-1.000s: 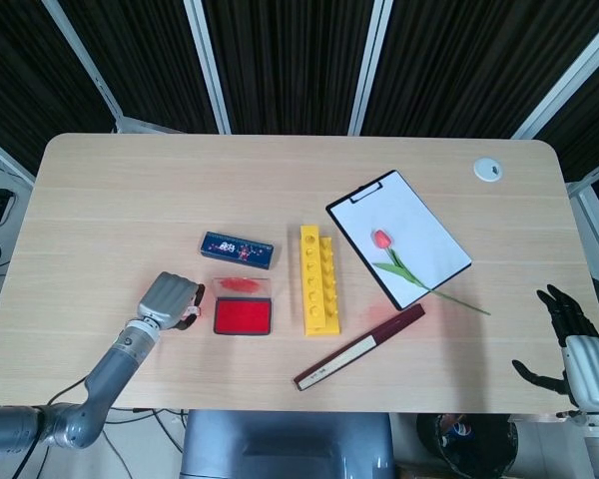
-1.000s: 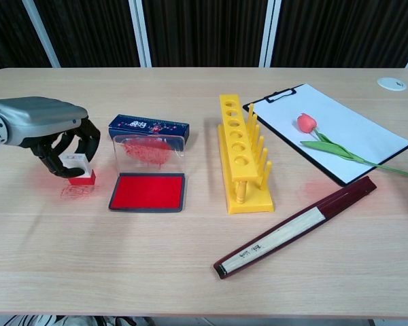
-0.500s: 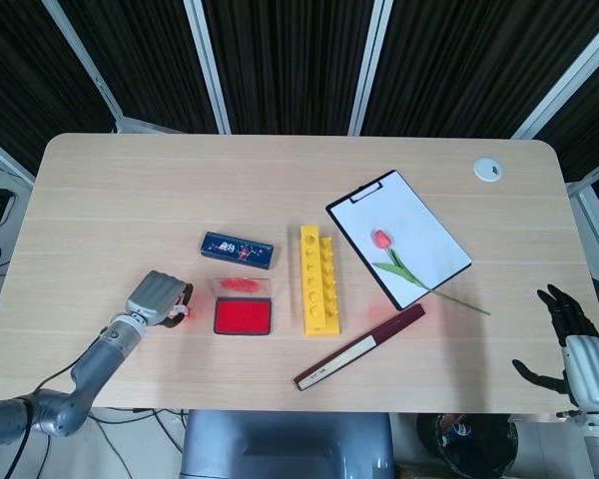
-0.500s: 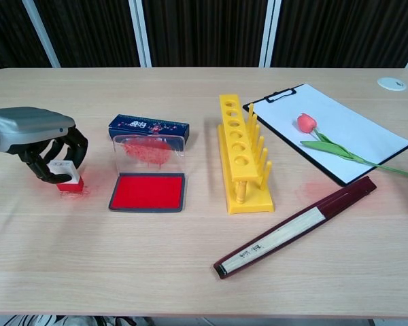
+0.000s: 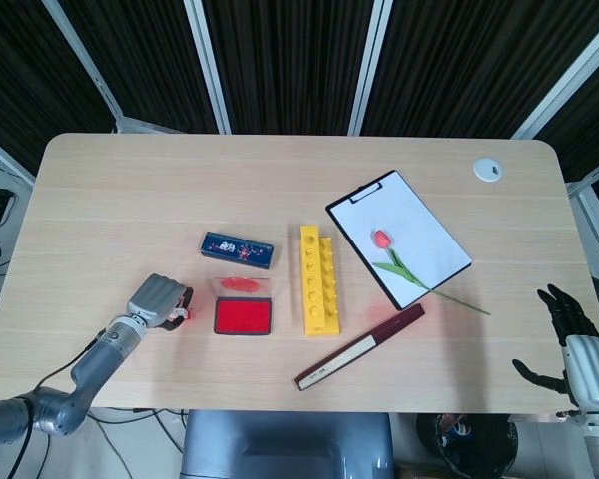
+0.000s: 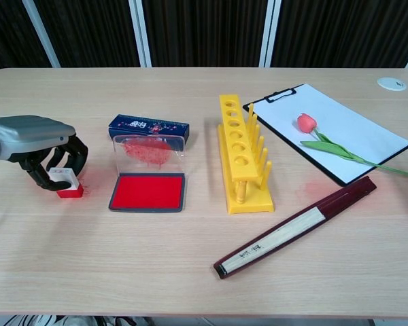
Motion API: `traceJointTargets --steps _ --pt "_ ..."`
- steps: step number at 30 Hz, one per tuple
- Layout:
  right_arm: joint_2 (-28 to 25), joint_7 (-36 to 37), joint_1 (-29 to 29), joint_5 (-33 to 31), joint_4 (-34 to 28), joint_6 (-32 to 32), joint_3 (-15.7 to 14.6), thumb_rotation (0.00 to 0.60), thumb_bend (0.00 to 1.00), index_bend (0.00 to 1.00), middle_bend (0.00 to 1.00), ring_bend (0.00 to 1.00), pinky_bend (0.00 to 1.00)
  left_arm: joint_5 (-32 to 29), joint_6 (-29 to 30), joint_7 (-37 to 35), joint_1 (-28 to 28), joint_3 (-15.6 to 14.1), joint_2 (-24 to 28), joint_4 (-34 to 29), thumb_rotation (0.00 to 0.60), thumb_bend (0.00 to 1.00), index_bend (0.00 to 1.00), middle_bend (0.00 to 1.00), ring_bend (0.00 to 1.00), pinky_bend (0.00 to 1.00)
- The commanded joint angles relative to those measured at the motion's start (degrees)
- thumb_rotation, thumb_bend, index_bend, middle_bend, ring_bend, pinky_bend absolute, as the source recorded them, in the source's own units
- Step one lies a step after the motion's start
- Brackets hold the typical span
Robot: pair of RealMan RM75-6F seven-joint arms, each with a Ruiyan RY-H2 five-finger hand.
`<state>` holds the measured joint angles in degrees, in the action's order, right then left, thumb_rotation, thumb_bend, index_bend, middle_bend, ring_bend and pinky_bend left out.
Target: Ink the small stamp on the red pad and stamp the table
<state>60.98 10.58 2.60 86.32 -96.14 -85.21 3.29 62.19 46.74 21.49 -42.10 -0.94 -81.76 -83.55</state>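
The left hand (image 6: 37, 139) grips the stamp (image 6: 66, 183), its base on the table (image 6: 190, 272) just left of the red pad (image 6: 147, 192). Beyond stand a blue box (image 6: 148, 127) and yellow rack (image 6: 241, 153). The right hand (image 5: 571, 344) hangs spread and empty off the table's edge.

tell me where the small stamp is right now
In the chest view the small stamp sits on the table at far left, held by the left hand, just left of the red pad.

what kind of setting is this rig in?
Probably a lab or office test cell, not a home: a plain wooden desk with a cable grommet, dark slatted panels in metal frames behind, and staged props such as a yellow rack and clipboard.
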Motion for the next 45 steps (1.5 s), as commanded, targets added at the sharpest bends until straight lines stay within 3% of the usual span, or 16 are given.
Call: traceJointTargets --steps 1,45 --pt "-0.02 0.03 0.00 0.02 -0.02 0.01 -0.02 0.600 0.24 0.00 0.00 0.00 0.19 -0.03 0.06 0.06 0.08 0.02 -0.02 0.09 0.600 0.46 0.66 0.63 0.54 0.62" --pt "-0.10 0.10 -0.06 0.32 -0.22 -0.08 -0.14 0.600 0.24 0.00 0.00 0.00 0.19 -5.70 1.60 7.50 0.08 0.27 0.19 -1.63 0.600 0.28 0.42 0.45 0.43 0.57"
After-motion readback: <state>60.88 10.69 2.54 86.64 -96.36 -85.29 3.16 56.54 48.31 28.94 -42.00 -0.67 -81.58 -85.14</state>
